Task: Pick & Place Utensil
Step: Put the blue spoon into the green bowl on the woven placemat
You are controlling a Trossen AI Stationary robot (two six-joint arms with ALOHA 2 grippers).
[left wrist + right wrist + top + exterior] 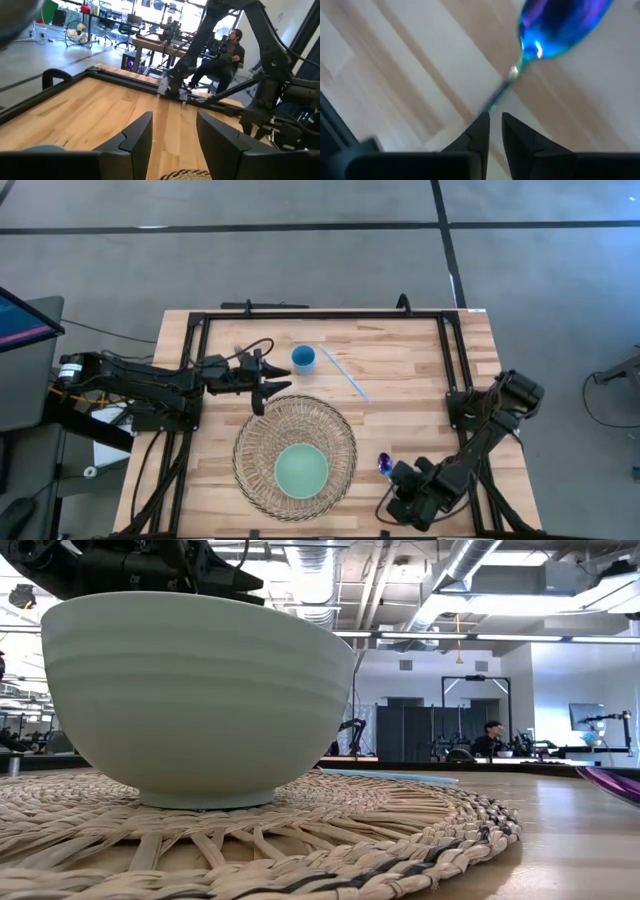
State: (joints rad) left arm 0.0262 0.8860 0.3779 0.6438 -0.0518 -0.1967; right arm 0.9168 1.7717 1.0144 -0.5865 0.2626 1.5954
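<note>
Beyond wood table (400,390), person seated (227,52).

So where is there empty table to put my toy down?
Bare wood lies right of the straw, between the woven mat and the frame, and left of the mat. It's crowded around the blue cup, left gripper and spoon.

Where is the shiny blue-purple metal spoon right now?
In the high view the shiny blue-purple metal spoon lies on the wooden table's right side, between the woven straw mat and the right hand, whose fingers straddle its handle.
</note>
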